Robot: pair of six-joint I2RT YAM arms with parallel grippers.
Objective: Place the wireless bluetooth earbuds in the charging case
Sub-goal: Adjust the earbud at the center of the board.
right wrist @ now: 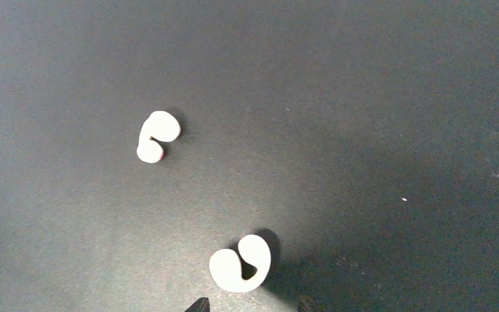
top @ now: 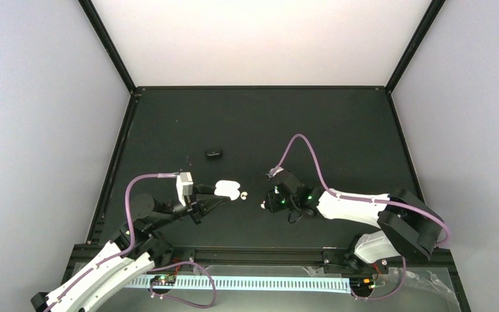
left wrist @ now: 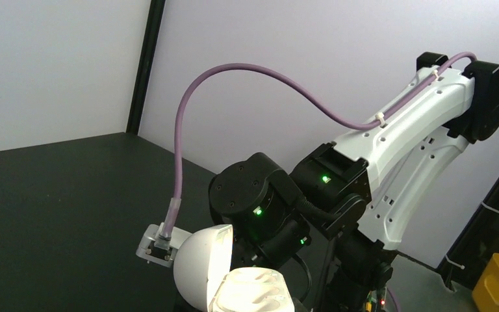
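The black table (top: pixel 338 130) carried everything. The left arm (top: pixel 104 266) reached in from its own side, and the right arm (top: pixel 357 205) lay low across from the other.

The white charging case (top: pixel 226 189) sat near the middle of the table, its lid thrown open. The left gripper (top: pixel 209 198) looked clamped on its base from overhead. In the left wrist view the case filled the spot where the fingers would be and hid them.

A small dark oval object (top: pixel 214 153) lay well apart, farther back. I could not tell what it was.

Two white earbuds lay loose on the table between the case and the right arm, neither in the case yet. The farther earbud (right wrist: pixel 158 135) rested just beside the case's open edge.

The nearer earbud (right wrist: pixel 240 262) was the one that mattered. It lay directly ahead of the right gripper (right wrist: pixel 252 305), whose two fingertips stood apart, holding nothing. In the wrist view the bud sat just beyond the tips, a little toward the left one. Its long axis slanted across the gap, neither square to the fingers nor in line with them.

The right arm was plainly the nearer to it, and the left one was taken up with the case. By my reckoning a short advance and descent would put the bud between the fingers. Its curled shape might roll as they close.
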